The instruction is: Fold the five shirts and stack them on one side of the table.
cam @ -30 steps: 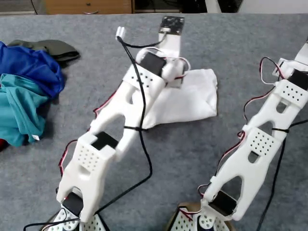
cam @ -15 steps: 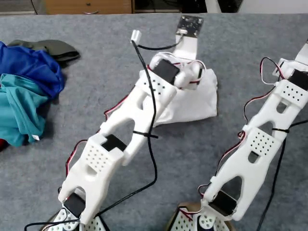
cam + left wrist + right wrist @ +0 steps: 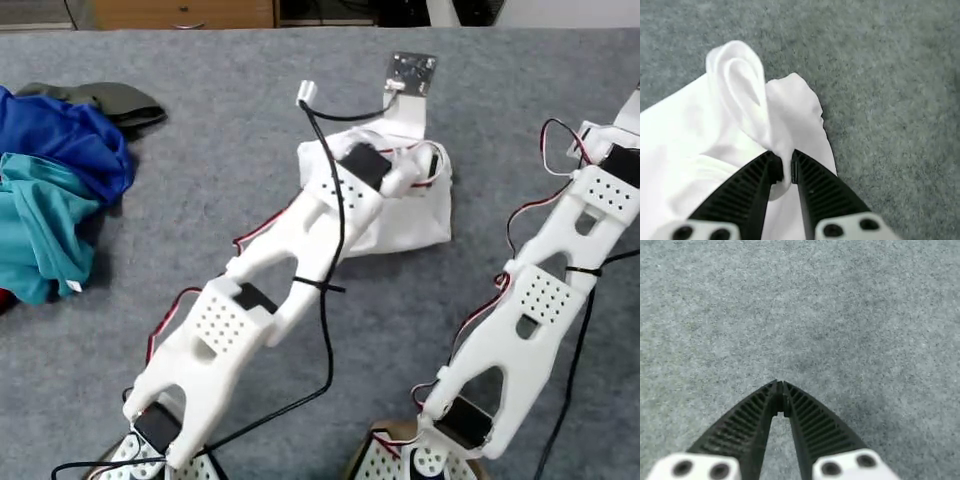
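The left gripper pinches a fold of the soft white cotton shirt between its black ribbed fingers. The pinched bit stands up in a small loop, just past the fingertips. The rest of the shirt lies flat under it on the grey fuzzy table top.

From the high camera, the white cotton shirt sits near the middle of the table, partly folded into a blocky shape. The white plastic left arm stretches over it and hides a good part of it.

The right gripper is squeezed together with nothing in it (the two tips touch). It hangs over bare grey table. The white plastic right arm is on the other side, well apart from the white shirt.

Far off at the table's edge is a loose pile. A crumpled bright blue shirt lies partly on a crumpled teal shirt. A dark green cloth touches the blue one on its far side. A tiny red scrap peeks out by the teal shirt; it may be another shirt, but too little shows to tell.
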Motion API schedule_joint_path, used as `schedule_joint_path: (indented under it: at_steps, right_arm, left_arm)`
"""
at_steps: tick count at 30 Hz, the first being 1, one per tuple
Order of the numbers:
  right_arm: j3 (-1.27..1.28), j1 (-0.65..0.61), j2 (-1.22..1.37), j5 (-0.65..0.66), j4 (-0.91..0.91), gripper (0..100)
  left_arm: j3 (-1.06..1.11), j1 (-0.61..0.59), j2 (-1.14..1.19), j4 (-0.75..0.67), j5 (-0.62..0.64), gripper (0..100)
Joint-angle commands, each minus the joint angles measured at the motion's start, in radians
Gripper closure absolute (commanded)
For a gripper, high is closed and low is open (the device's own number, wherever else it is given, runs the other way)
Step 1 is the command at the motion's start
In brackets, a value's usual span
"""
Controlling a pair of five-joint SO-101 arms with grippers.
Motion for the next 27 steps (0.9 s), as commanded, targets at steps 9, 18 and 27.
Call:
schedule_joint_path:
  at_steps: [9, 18, 27]
  right_arm:
    - [-0.038, 0.016, -0.064, 0.014, -0.025, 99.4]
    - [-0.038, 0.015, -0.062, 0.014, -0.025, 99.4]
    - [-0.038, 0.015, -0.061, 0.015, -0.025, 99.3]
  left_arm:
    - [-0.238, 0.015, 0.145, -0.026, 0.011, 98]
    - [-0.301, 0.023, 0.193, -0.011, 0.068, 87]
    - [-0.505, -0.006, 0.185, 0.138, 0.103, 85]
